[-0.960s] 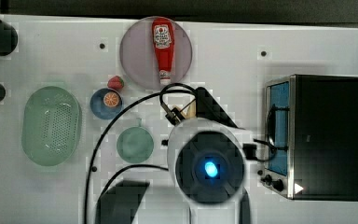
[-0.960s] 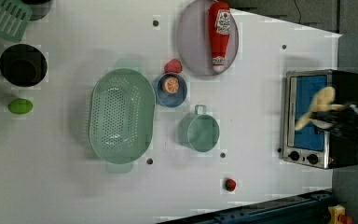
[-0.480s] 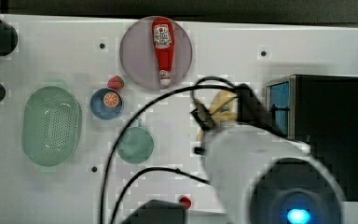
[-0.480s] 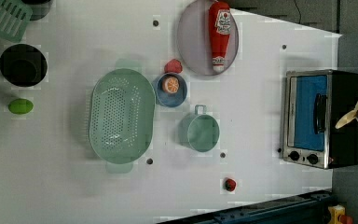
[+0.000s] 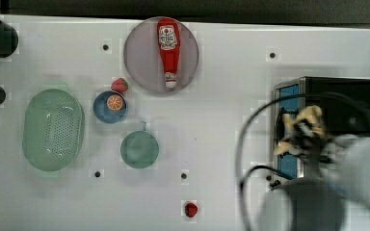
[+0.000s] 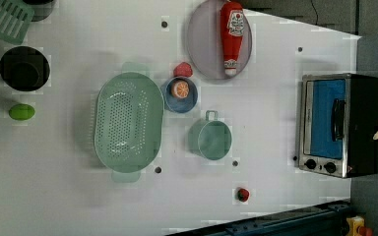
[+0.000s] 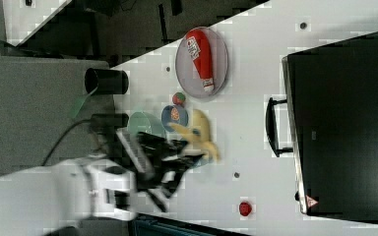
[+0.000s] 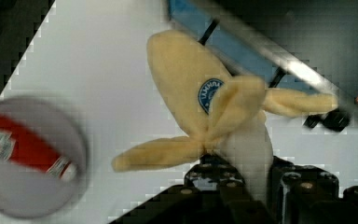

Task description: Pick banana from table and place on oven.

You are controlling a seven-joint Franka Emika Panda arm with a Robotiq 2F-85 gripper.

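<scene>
Gripping the banana [image 8: 200, 88] with closed jaws, the gripper [image 8: 242, 179] hangs above the oven [image 5: 351, 98] front edge — off the table [image 5: 221, 120]

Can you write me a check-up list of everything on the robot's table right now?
Surface: white table, small dark dots.
Job's things: banana held in the air by the oven front, not on top yet.
Clutter: ketchup bottle on a plate; orange slice in a blue bowl; strawberry; teal cup; green colander; red piece.
Grippers: gripper shut on banana.
Cables: black cable looping off the arm.
Surroundings: dark cup, green thing.
</scene>
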